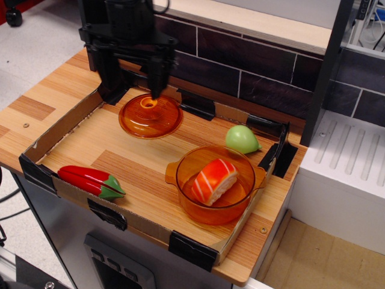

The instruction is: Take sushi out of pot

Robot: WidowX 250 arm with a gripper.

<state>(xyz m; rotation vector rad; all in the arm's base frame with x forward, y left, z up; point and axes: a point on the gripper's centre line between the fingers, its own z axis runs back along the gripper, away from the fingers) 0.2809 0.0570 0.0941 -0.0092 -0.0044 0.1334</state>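
Note:
The sushi [215, 179], orange with white stripes over white rice, lies tilted inside the amber transparent pot [183, 174] at the front right of the tray. My black gripper [133, 87] hangs at the back left, above the amber lid [150, 115]. Its two fingers [157, 81] point down with a wide gap between them, and it holds nothing. It is well away from the pot, up and to the left of it.
A red pepper with a green stem [91, 180] lies at the tray's front left. A green pear-like fruit [242, 139] sits just behind the pot. A low cardboard wall [60, 123] with black corner clips rims the tray. A dark brick wall [240, 66] stands behind.

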